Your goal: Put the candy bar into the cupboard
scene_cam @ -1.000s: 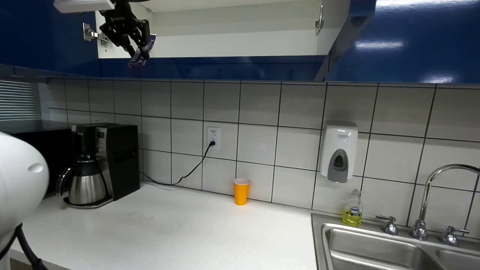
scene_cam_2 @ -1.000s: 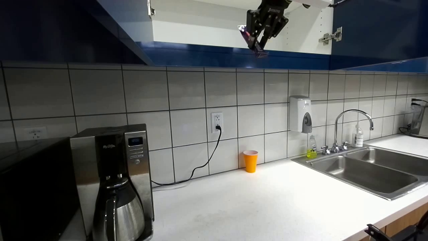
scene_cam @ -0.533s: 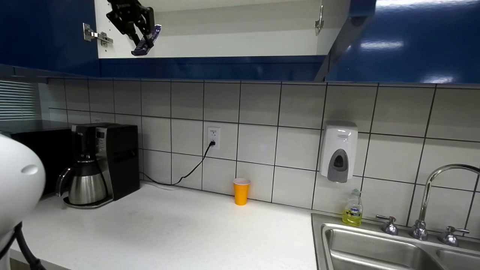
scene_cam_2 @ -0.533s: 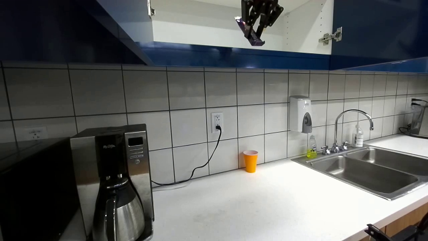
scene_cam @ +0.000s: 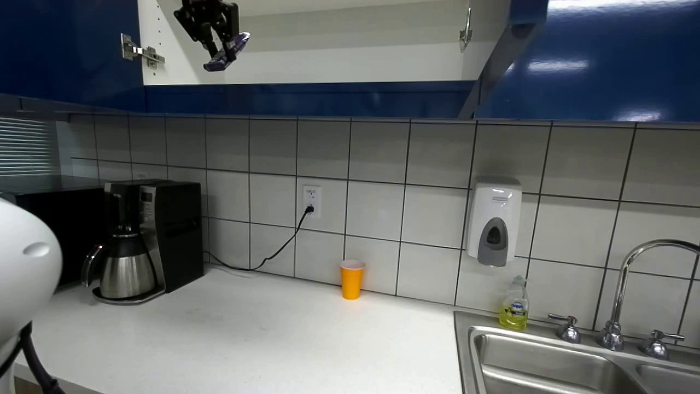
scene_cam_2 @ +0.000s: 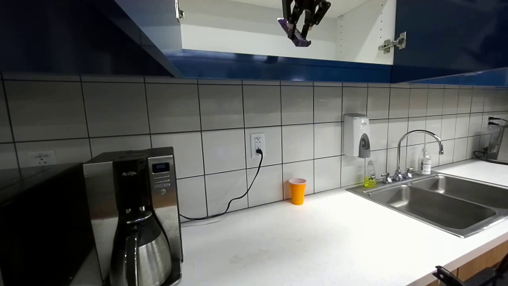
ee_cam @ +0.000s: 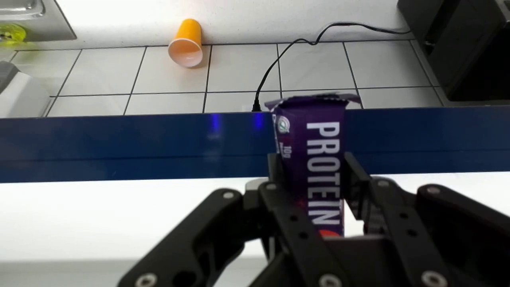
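The candy bar is a purple wrapped bar lettered "PROTEIN". It shows in both exterior views [scene_cam: 240, 42] [scene_cam_2: 284, 25] and large in the wrist view [ee_cam: 323, 139]. My gripper [scene_cam: 222, 54], also seen in the other views [scene_cam_2: 298, 37] [ee_cam: 312, 163], is shut on the bar's sides and holds it tilted in the air. The cupboard [scene_cam: 306, 98] stands open with a white interior and a blue lower front edge [scene_cam_2: 278, 67] [ee_cam: 159, 143]. In both exterior views the bar appears above that edge, against the white interior. How deep it is inside, I cannot tell.
An open blue door with a hinge [scene_cam: 143, 52] flanks the cupboard's opening. Below are a white counter [scene_cam: 262, 339], an orange cup [scene_cam: 351, 280], a coffee maker [scene_cam: 158, 235], a soap dispenser [scene_cam: 495, 221] and a steel sink [scene_cam: 547, 355].
My gripper has risen with the bar and shifted sideways across the opening. The bar was partly in front of the blue edge and is now above it, tilted closer to level.
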